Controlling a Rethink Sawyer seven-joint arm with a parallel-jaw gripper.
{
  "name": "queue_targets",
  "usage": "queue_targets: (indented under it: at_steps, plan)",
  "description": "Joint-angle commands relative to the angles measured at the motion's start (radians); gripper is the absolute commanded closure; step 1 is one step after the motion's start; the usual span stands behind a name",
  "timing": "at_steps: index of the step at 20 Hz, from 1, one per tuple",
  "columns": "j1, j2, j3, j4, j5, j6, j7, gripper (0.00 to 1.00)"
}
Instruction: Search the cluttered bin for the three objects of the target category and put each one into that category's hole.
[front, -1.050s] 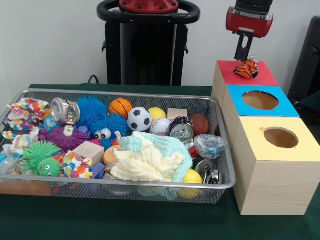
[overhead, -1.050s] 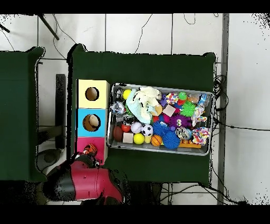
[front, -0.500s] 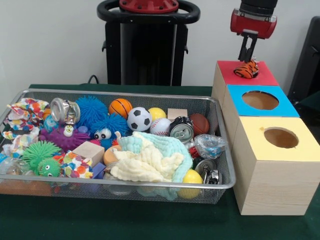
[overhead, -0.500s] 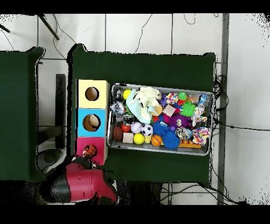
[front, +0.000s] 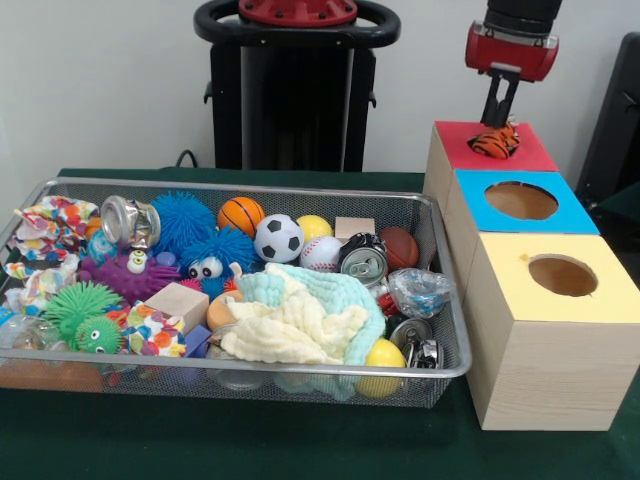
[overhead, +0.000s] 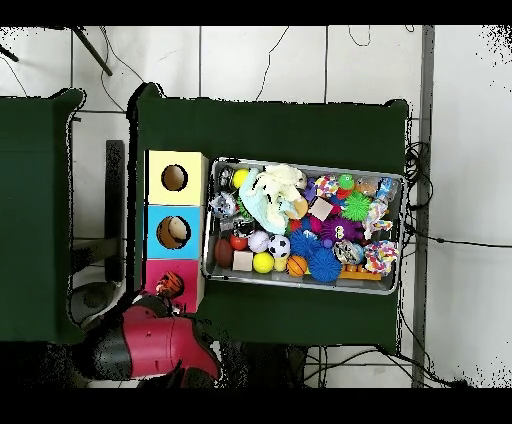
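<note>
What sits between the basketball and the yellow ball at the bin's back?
The soccer ball sits between the basketball and the yellow ball, clearest in the front view.

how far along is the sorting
One orange striped toy sits in the red box's hole, not fully dropped through. Nothing is in hand: the closed gripper presses down on the toy. In the overhead view something pale lies inside the blue box. The wire bin is full of clutter, so further targets likely remain to be searched out.
</note>
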Motion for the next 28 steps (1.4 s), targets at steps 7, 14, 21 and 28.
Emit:
queue_targets:
  at_steps: [7,14,21,28]
  plan:
    - [-0.015,0.149,0.055,-0.104,0.045,-0.095,0.168,1.00]
    - [-0.003,0.194,0.040,-0.131,0.055,-0.142,0.182,1.00]
    - [-0.005,0.223,0.042,-0.138,0.060,-0.184,0.181,1.00]
    - [-0.040,0.171,0.076,-0.115,0.057,-0.131,0.153,1.00]
